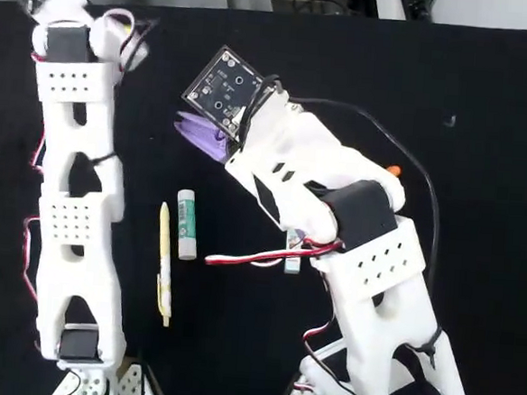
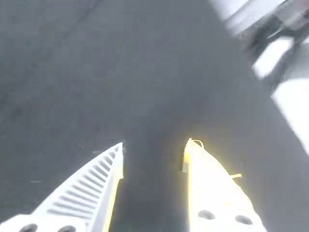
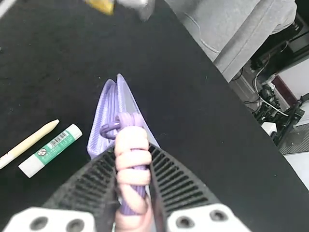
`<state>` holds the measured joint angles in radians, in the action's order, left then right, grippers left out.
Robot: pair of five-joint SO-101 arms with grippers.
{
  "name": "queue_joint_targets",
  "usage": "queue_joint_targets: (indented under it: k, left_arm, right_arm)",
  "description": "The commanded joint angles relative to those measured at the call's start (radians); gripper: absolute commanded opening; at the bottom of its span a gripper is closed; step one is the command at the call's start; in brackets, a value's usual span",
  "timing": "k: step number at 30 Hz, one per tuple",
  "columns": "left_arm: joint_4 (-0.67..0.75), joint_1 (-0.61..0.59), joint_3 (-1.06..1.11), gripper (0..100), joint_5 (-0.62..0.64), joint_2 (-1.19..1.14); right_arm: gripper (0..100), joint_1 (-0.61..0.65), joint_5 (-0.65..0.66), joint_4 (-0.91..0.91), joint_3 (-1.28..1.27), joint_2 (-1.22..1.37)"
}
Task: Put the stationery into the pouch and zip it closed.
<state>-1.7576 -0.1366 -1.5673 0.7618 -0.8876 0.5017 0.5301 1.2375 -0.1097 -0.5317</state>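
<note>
RISK: right hand [image 3: 131, 153] is clamped on one bunched edge of the soft purple pouch [image 3: 108, 116], so the limp fabric may slip or sag shut | left hand [image 2: 153, 145] apart over bare table [image 1: 487, 105] | slim smooth pen [image 1: 164, 263] and cylindrical glue stick [image 1: 186, 224] lie nearby and may roll

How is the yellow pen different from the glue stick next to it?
The pen is long, thin and pale yellow; the glue stick is shorter, fatter and white with a green label. The pen has a pointed end; the glue stick's ends are blunt. Both lie side by side on the table.
</note>
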Motion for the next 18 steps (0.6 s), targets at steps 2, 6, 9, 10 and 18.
queue_joint_targets:
  k: [2, 6, 9, 10, 18]
  left_arm:
    - [-0.002, 0.147, 0.004, 21, 0.046, 0.011]
    - [-0.002, 0.223, 0.179, 21, 0.049, 0.014]
    - [-0.002, 0.295, 0.269, 21, 0.049, 0.021]
    - [-0.002, 0.318, 0.288, 21, 0.049, 0.021]
    - [-0.002, 0.506, 0.417, 21, 0.049, 0.023]
  right_arm:
    - [1.1, -0.037, 0.003, -0.005, 0.093, -0.005]
    - [1.1, -0.1, 0.003, -0.003, 0.128, -0.004]
    - [1.1, -0.106, 0.009, -0.005, 0.131, 0.002]
    - [1.1, -0.104, 0.009, -0.005, 0.131, 0.004]
    - [1.1, -0.129, 0.011, -0.014, 0.133, 0.002]
